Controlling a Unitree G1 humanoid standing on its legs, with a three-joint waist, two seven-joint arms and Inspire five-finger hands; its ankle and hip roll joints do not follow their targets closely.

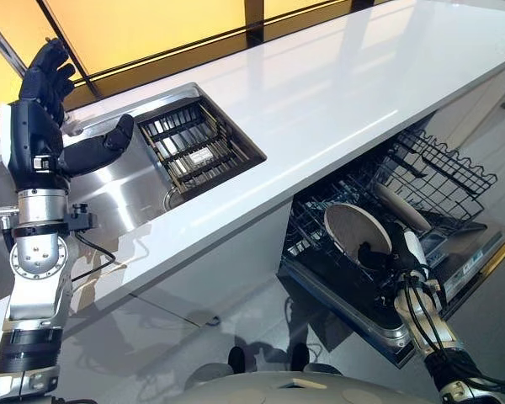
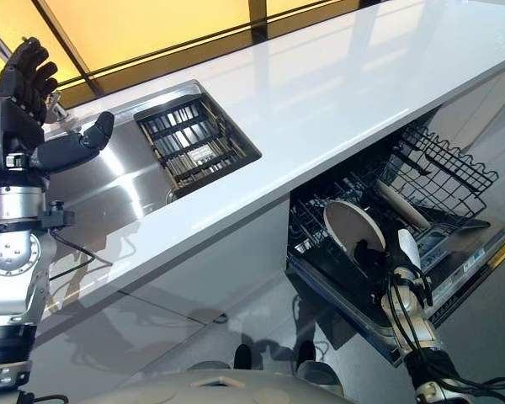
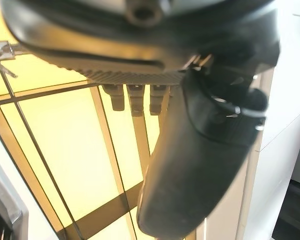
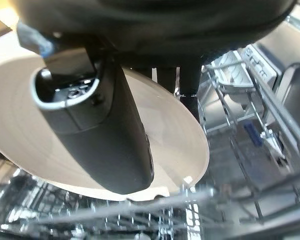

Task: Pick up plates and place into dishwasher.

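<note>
Beige plate (image 1: 356, 227) stands on edge in the dishwasher's lower rack (image 1: 421, 172), below the white worktop (image 1: 320, 93); my right robot hand (image 1: 385, 252) pinches its rim. My left robot hand (image 1: 42, 109) hangs above the sink (image 1: 143, 181), fingers relaxed, empty.

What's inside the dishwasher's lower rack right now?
Two round beige plates stand on edge in the dark wire lower rack, one pinched by the right hand. Anything behind the plates is hidden.
</note>
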